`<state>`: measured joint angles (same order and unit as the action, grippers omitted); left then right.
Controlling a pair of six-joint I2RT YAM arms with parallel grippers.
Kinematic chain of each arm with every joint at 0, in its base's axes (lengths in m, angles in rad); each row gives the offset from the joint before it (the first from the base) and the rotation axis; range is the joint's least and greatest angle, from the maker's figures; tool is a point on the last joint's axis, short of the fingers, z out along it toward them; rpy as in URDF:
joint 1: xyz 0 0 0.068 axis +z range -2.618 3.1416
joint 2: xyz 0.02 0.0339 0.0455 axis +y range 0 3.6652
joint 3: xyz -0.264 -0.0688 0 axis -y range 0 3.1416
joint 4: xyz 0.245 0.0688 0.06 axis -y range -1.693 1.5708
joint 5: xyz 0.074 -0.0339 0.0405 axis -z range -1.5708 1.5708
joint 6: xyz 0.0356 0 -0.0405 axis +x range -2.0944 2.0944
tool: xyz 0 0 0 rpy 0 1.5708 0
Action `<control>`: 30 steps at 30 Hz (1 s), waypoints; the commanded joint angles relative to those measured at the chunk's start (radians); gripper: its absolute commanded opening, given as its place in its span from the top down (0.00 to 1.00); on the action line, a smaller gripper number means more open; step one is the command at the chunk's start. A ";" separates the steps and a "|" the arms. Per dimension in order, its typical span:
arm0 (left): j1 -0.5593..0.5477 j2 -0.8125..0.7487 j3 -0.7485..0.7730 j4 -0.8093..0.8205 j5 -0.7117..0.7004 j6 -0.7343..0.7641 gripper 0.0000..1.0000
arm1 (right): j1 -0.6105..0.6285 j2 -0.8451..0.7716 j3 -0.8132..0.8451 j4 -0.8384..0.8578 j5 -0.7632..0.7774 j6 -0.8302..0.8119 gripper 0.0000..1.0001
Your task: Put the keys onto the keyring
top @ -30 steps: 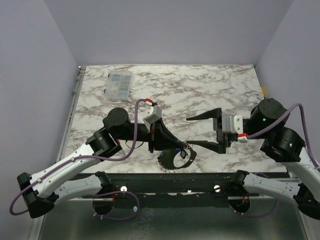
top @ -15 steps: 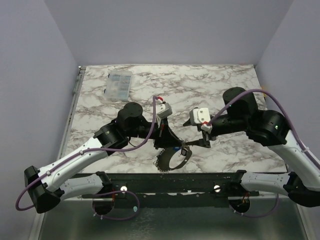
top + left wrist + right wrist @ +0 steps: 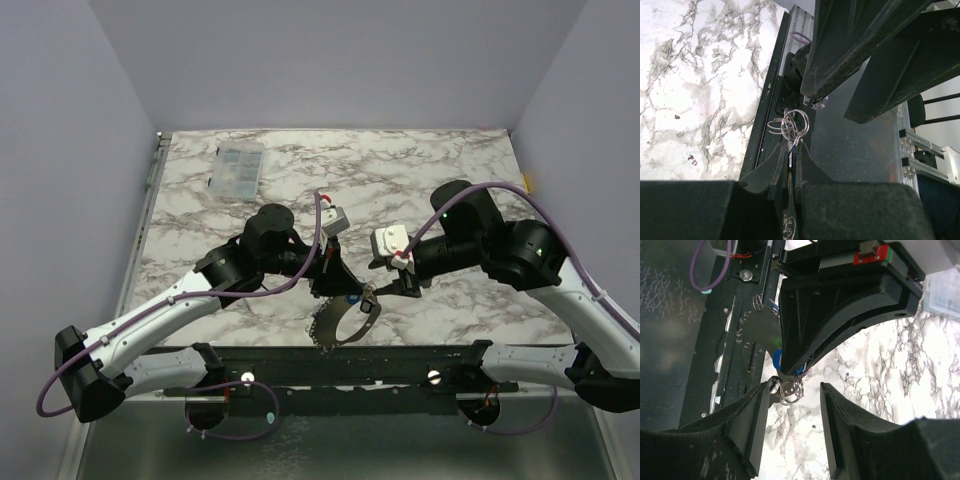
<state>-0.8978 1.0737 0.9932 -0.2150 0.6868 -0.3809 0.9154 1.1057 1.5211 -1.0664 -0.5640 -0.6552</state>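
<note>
My left gripper is shut on a small blue-headed key, held edge-on between the pads in the left wrist view. A cluster of small wire rings sticks out past its fingertips. The large grey keyring with a toothed rim hangs just below it at the table's front edge. My right gripper is open, tips facing the left gripper's tips. In the right wrist view the small rings sit between its fingers, close to the left one, touching or not I cannot tell.
A clear plastic compartment box lies at the back left of the marble table. The black frame rail runs along the table's front edge, right under the grippers. Purple cables loop off both arms.
My right arm has swung in from the right and brought its open jaws up to the left gripper's tips. The left gripper has shifted slightly right, holding the key all along.
</note>
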 commanded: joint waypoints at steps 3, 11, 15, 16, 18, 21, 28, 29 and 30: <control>0.006 0.003 0.034 0.014 0.000 -0.008 1.00 | 0.005 0.014 -0.037 0.014 -0.011 -0.011 0.48; 0.006 0.002 0.038 0.017 0.002 -0.008 1.00 | 0.005 0.010 -0.075 0.061 -0.048 -0.020 0.51; 0.006 -0.006 0.037 0.018 0.000 -0.009 1.00 | 0.005 0.014 -0.089 0.072 -0.046 -0.017 0.57; 0.005 -0.006 0.038 0.018 0.001 -0.008 1.00 | 0.005 0.017 -0.090 0.070 -0.045 -0.017 0.58; 0.006 -0.009 0.038 0.021 0.000 -0.009 1.00 | 0.005 0.021 -0.092 0.067 -0.045 -0.020 0.58; 0.006 -0.009 0.039 0.020 0.002 -0.009 1.00 | 0.005 0.021 -0.098 0.066 -0.043 -0.020 0.59; 0.006 -0.018 0.039 0.022 0.008 -0.006 1.00 | 0.005 0.013 -0.127 0.074 -0.007 -0.027 0.67; 0.006 -0.019 0.039 0.022 0.008 -0.004 1.00 | 0.005 0.011 -0.128 0.072 -0.005 -0.027 0.68; 0.006 -0.021 0.039 0.022 0.007 -0.004 1.00 | 0.005 0.010 -0.128 0.071 -0.004 -0.028 0.68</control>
<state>-0.8959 1.0779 0.9932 -0.2195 0.6876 -0.3809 0.9154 1.1210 1.4029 -1.0111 -0.5850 -0.6750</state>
